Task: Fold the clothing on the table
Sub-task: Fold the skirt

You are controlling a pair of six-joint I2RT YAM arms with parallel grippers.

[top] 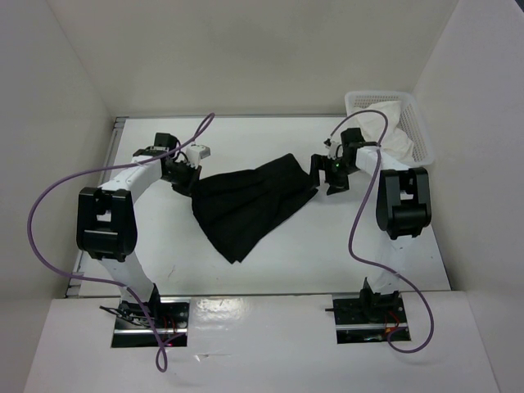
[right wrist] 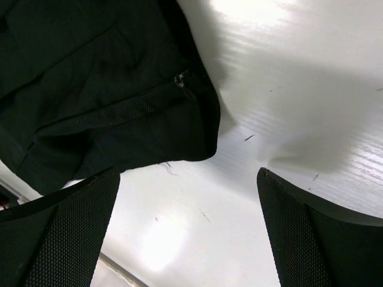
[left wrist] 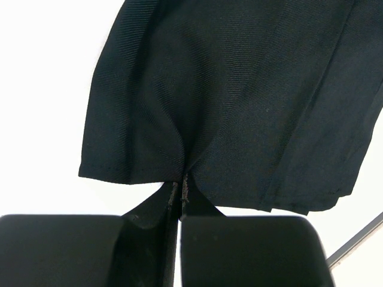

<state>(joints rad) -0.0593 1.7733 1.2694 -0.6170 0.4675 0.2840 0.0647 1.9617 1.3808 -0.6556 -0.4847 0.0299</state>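
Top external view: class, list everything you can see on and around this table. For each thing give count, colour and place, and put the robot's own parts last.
garment: one, black, rumpled across the table's middle
table: one, white, under everything
basket: one, white, far right corner
cloth: one, white, inside the basket
cables: two, purple, looping along each arm
arms: two, black and white, bases at the near edge
left pincer: one, black, shut on the garment's edge
right pincer: one, black, open, at the garment's right end
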